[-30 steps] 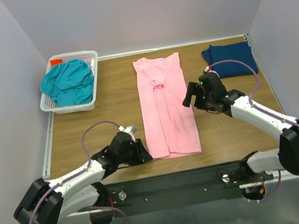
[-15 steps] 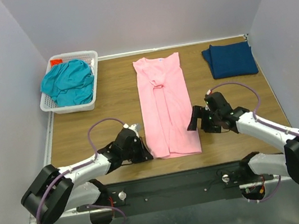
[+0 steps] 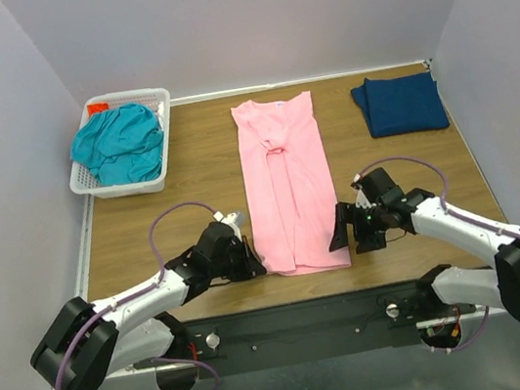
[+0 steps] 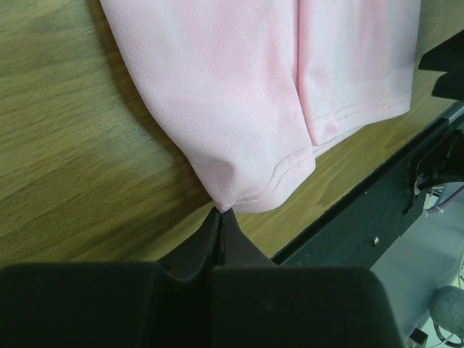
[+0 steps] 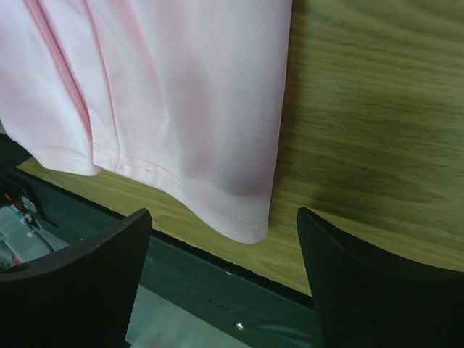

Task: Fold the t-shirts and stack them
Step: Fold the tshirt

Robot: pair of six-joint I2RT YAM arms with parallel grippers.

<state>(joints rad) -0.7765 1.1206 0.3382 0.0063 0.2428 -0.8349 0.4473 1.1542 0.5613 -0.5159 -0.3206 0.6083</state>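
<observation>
The pink t-shirt (image 3: 288,185) lies flat on the counter (image 3: 187,172), folded lengthwise into a strip. Thin, limp and light, it will likely drape and slide, so its hem corners are the places to take hold. The left gripper (image 4: 221,217) is closed, seemingly nipping the corner at its tips. The right gripper (image 5: 223,221) stands wide, with the other corner between its fingers, not yet pinched.

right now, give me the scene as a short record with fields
pink tee: flat in the middle, sides folded in, hem nearest the arms
navy tee: folded, far right corner
teal tee: crumpled in the basket, far left
left gripper: shut on the pink tee's near left hem corner
right gripper: open, straddling the near right hem corner
stack: not yet made
</observation>
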